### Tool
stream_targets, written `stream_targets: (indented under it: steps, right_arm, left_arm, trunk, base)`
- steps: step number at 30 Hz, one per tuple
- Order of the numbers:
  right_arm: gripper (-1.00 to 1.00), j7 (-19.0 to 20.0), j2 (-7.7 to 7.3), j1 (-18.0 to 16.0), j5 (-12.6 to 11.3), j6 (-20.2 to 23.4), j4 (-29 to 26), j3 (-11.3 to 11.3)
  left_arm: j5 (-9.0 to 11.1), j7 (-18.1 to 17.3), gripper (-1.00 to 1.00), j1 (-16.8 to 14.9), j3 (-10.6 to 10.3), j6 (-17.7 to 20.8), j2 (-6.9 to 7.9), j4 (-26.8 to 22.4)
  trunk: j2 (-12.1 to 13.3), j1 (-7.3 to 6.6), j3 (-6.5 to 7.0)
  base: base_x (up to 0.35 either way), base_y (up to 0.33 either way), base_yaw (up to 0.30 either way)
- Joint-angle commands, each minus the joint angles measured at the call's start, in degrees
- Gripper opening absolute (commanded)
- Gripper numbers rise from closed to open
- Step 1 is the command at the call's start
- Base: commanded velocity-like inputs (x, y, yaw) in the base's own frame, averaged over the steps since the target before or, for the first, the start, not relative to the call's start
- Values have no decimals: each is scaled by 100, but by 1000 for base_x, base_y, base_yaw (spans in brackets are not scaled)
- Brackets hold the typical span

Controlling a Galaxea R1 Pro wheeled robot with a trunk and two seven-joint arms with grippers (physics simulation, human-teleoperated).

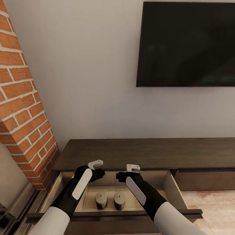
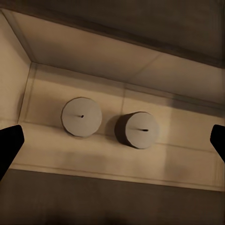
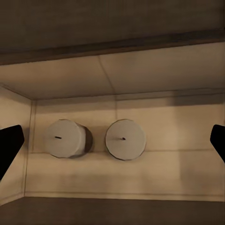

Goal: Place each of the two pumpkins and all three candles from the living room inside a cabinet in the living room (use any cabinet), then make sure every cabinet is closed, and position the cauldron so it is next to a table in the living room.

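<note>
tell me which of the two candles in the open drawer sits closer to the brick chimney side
The left candle, on the left arm's side of the drawer. The other candle stands just beside it, toward the right arm.

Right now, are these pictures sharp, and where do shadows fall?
Head view: fairly crisp, the candles shaded inside the open drawer. Left wrist view: soft, dim, the left hand fingertips dark blurs. Right wrist view: equally soft, shadow beside one candle.
</note>
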Motion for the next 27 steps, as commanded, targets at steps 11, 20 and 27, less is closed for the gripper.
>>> stream_targets:
  steps: [11,20,27]
  right_arm:
    - [100,-64,-12,-5,-49,7,-19,17]
    - [100,-59,-20,-5,-34,13,-20,17]
    - [100,-64,-23,-5,-17,143,-49,17]
  left_arm:
    - [54,59,100,-4,0,5,20,-6]
    - [45,59,100,-4,12,5,32,-6]
    - [50,59,100,-4,149,15,248,-18]
  trunk:
    - [440,-243,192]
    - [801,-441,354]
    - [1082,-594,479]
  base:
    - [-7,1,0]
    - [-139,37,0]
    - [-8,2,0]
